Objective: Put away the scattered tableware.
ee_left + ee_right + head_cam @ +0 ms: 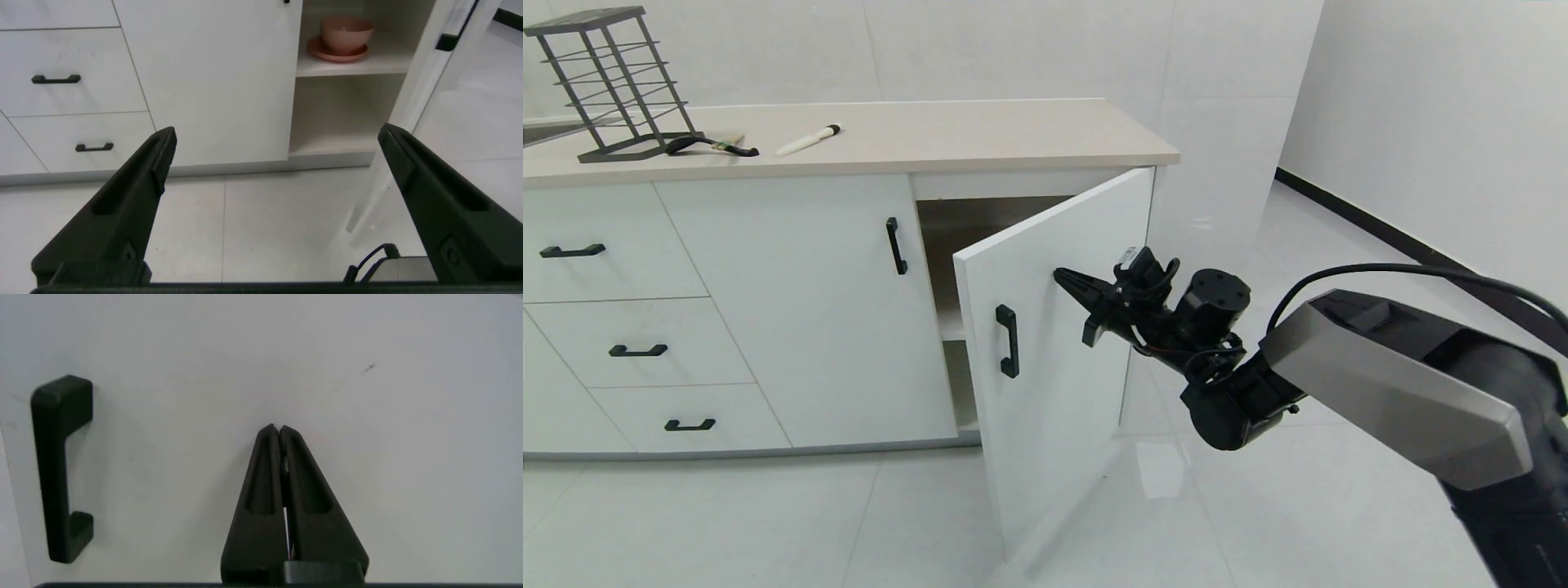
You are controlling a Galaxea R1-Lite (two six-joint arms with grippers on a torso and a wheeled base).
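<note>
Right pincer [1062, 278], pressed together, faces the door [1049, 425] beside its handle [1008, 341], well apart from white utensil [807, 140].

white-handled utensil [808, 140]: slim, dark-tipped, lies flat and slanted on the table [980, 131], 11 o'clock in head view | black utensil [712, 147]: curved, lies flat at the first's 9 o'clock, near but apart | pink bowl [346, 33]: upright on pink plate [337, 54], on cabinet shelf [392, 59]

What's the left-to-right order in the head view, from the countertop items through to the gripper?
wire rack → black utensil → white-handled utensil → closed door's handle → open door's handle → right gripper
</note>
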